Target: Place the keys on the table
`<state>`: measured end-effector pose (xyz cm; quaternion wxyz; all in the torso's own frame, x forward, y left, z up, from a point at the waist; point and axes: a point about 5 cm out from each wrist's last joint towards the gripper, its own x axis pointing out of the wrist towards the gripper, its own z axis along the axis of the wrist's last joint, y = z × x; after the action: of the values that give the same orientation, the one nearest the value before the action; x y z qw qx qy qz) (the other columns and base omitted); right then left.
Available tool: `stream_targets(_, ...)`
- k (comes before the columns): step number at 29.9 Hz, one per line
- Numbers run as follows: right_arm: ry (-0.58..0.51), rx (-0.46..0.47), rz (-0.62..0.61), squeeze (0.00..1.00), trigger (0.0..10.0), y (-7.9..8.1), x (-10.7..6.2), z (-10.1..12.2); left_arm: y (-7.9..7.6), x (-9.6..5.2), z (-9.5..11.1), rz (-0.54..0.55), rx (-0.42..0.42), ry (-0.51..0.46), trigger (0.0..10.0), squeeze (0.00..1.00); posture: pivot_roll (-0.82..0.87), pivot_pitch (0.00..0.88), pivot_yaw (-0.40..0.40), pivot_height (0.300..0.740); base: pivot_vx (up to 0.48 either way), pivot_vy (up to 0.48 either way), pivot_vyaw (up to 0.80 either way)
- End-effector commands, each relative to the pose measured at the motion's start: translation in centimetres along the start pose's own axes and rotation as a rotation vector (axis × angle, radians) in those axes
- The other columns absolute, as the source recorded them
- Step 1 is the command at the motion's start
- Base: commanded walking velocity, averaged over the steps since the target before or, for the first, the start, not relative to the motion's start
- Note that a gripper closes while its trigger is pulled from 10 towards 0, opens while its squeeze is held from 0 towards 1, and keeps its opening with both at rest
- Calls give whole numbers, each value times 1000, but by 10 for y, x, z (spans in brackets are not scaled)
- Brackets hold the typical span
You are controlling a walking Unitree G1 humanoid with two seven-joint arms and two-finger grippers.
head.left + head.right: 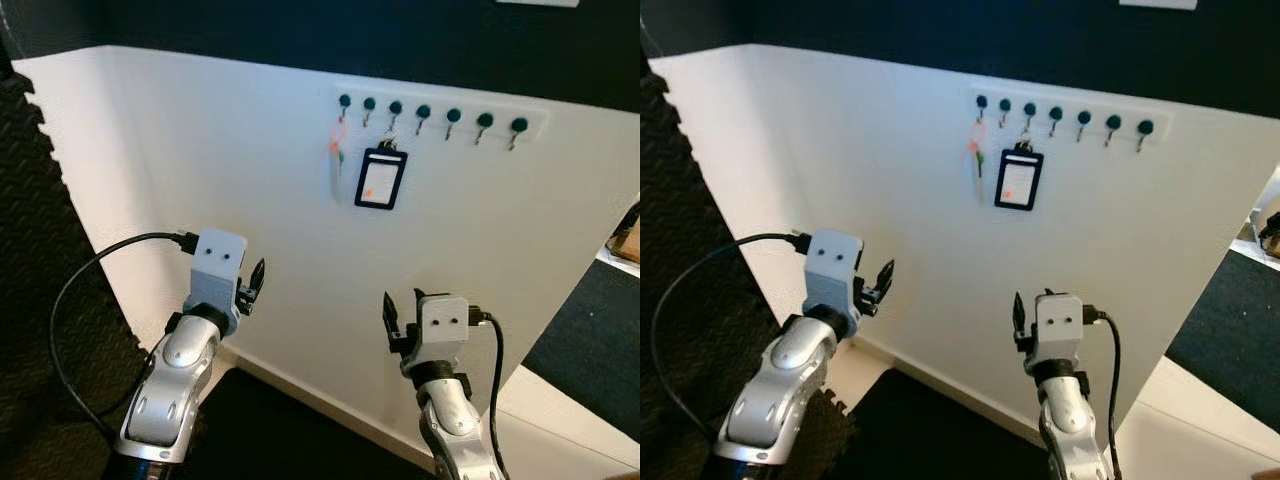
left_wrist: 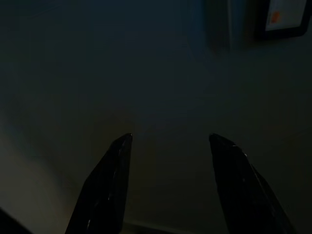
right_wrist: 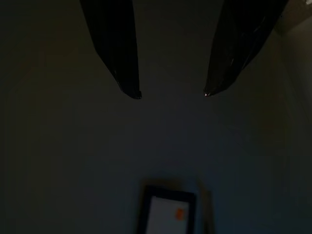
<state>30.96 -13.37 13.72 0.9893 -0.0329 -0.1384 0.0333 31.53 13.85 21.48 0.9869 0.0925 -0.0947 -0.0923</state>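
The keys hung from the leftmost hook of a white hook rail fixed high on a white wall — a small bunch with an orange tag and a green one, dangling flat against the wall. Just beside them, on the third hook, hung a black badge holder with a white card and an orange spot on it. The remaining hooks along the rail, each with a dark round knob, carried nothing.

Well below the rail both arms were raised toward the wall. The left gripper stood low and to the left of the keys, its two black fingers spread apart with nothing between them. The right gripper stood below the badge holder — its fingers likewise parted and empty, pointing up at the wall, with the badge holder dim in its wrist view. A black cable looped from the left wrist over dark foam flooring.
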Motion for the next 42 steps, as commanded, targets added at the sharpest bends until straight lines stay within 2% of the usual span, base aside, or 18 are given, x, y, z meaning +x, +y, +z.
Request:
stream_targets(1, 11, -3, 2, 0, 10000, -1, -2, -1, -2, -1, 0, -5, 15, 8, 10000, 0, 94, 115, 7, 740, 394, 0, 0)
stream_targets(19, 27, 18, 22, 0, 10000, 1, -5, -2, -1, -3, 3, -4, 23, 1, 10000, 0, 99, 121, 6, 740, 352, 0, 0)
stream_targets(22, 63, 25, 41, 0, 10000, 2, -11, -9, -3, -6, 4, -35, 10, -7, 10000, 0, 99, 123, 5, 740, 94, 0, -463)
stream_targets(25, 133, -7, 56, 0, 10000, 0, -28, -27, -10, -16, 1, -141, -50, 17, 10000, 0, 100, 125, 7, 740, 0, 0, -696)
stream_targets(26, 133, -7, 56, 0, 10000, 0, -28, -27, -10, -16, 1, -141, -50, 17, 10000, 0, 100, 125, 7, 740, 0, 0, -700)
stream_targets(27, 172, -22, 56, 0, 10000, -3, -38, -37, -13, -23, -4, -194, -40, 40, 10000, 0, 98, 126, 7, 740, 0, 0, -500)
stream_targets(29, 191, -31, 55, 0, 10000, -4, -42, -42, -14, -26, -6, -214, -29, 48, 10000, 0, 98, 126, 7, 740, 0, 0, -500)
stream_targets(30, 266, -68, 37, 0, 10000, -11, -60, -60, -16, -29, -11, -236, -8, 67, 10000, 0, 101, 129, 9, 740, 0, 0, 0)
stream_targets(31, 266, -68, 37, 0, 10000, -11, -60, -60, -16, -29, -11, -236, -8, 67, 10000, 0, 101, 129, 9, 740, 0, 0, 0)
stream_targets(32, 312, -91, 27, 0, 10000, -16, -70, -70, -16, -30, -13, -236, -9, 74, 10000, 0, 101, 129, 9, 740, 0, 0, 0)
stream_targets(35, 380, -122, 13, 0, 10000, -22, -82, -83, -18, -28, -12, -236, -12, 72, 10000, 0, 98, 130, 11, 740, 0, 0, 0)
stream_targets(36, 437, -140, 13, 0, 10000, -26, -92, -95, -20, -26, -11, -236, -14, 72, 10000, 0, 98, 129, 13, 740, 0, 0, 0)
stream_targets(38, 451, -145, 13, 0, 10000, -27, -95, -97, -21, -26, -11, -236, -15, 72, 10000, 0, 98, 129, 13, 740, 0, 0, 0)
stream_targets(40, 526, -148, 32, 0, 10000, -29, -108, -109, -21, -25, -11, -230, -20, 75, 10000, 0, 95, 127, 13, 740, 0, 0, 0)
stream_targets(41, 526, -148, 32, 0, 10000, -29, -108, -109, -21, -25, -11, -230, -20, 75, 10000, 0, 95, 127, 13, 740, 0, 0, 0)
stream_targets(42, 587, -158, 49, 0, 10000, -30, -119, -119, -21, -25, -14, -222, -17, 94, 10000, 0, 95, 126, 12, 740, 0, 0, 0)
